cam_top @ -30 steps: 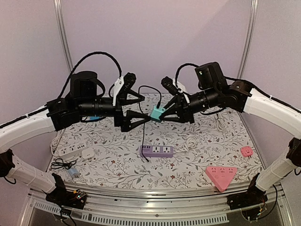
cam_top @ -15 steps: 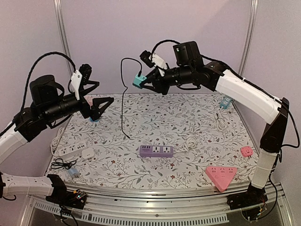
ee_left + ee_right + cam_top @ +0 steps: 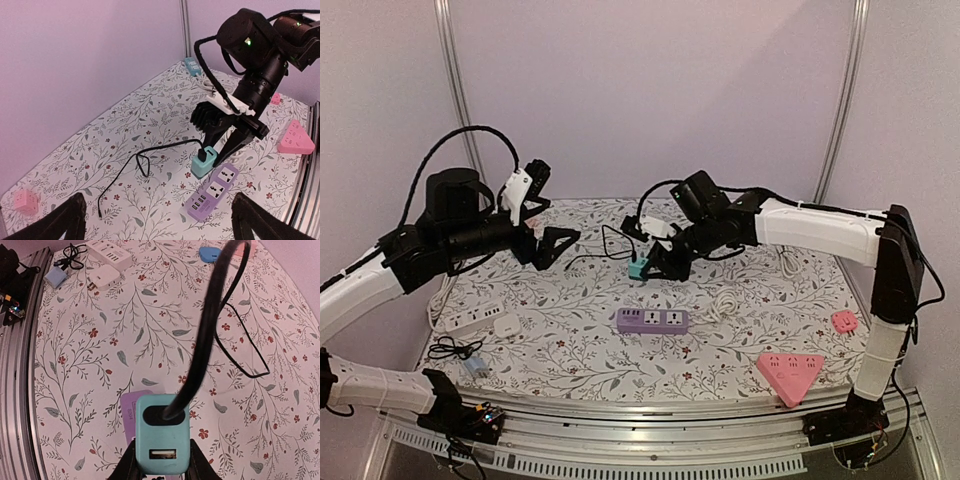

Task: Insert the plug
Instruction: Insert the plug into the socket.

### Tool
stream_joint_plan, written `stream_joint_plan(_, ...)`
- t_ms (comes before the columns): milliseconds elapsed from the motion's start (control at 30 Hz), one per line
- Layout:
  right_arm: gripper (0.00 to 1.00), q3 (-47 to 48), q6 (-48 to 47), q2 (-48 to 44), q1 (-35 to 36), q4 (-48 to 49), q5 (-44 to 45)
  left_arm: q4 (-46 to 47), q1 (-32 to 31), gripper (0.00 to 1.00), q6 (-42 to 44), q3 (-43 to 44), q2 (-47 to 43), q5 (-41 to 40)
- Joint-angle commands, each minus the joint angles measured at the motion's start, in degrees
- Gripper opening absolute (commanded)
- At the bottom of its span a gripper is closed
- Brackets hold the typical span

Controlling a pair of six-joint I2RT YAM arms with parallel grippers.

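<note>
Floral table [image 3: 570, 350]: right hand [image 3: 652, 264] grips teal plug [image 3: 638, 268] above strip [image 3: 653, 320]; left hand [image 3: 560, 221] spread.

I work in a robot test booth: plain lilac wall panels [image 3: 650, 90] held by bare aluminium poles [image 3: 455, 90] close me in. A slotted aluminium rail [image 3: 650, 412] runs along the near edge of a table covered in floral-print cloth [image 3: 570, 355]. On it a pink triangular power strip [image 3: 790, 372] and a white oblong power strip [image 3: 466, 321] lie set out like samples.

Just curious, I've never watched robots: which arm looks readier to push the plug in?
Right arm: its jaws hold the teal plug just over the purple power strip. The left arm hangs aside, jaws open and empty.
</note>
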Motion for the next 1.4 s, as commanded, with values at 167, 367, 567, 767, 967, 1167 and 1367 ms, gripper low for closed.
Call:
stream_joint_plan(167,0.00,-12.6,-6.0,-1.2,0.1,-1.6,-10.8,-0.2,0.7,1.00,-2.1,-2.0,0.9,1.7)
stream_joint_plan(367,0.00,-15.3,-7.4,-0.4,0.2,1.1,-8.9,-0.4,0.7,0.99,-2.1,-2.1,0.9,1.9)
stream_joint_plan(567,0.00,-14.1,-7.1,1.0,0.1,5.6,-8.4,-0.1,0.7,1.00,-2.6,-2.1,1.2,2.3)
stream_joint_plan(767,0.00,-13.9,-7.8,2.8,0.1,6.2,-5.9,-0.3,0.7,0.99,-2.3,-2.7,0.5,2.0)
stream_joint_plan(967,0.00,-15.4,-8.6,3.5,-0.1,6.2,-4.3,-0.5,0.7,0.99,-2.0,-3.1,0.2,1.6)
stream_joint_plan(1167,0.00,-15.7,-8.3,4.2,-0.5,6.1,-3.1,-0.4,0.7,1.00,-2.2,-3.1,0.3,2.1)
stream_joint_plan(1367,0.00,-17.7,-9.1,1.7,-0.7,5.9,-2.2,-0.4,0.7,0.99,-2.2,-3.4,0.6,2.2)
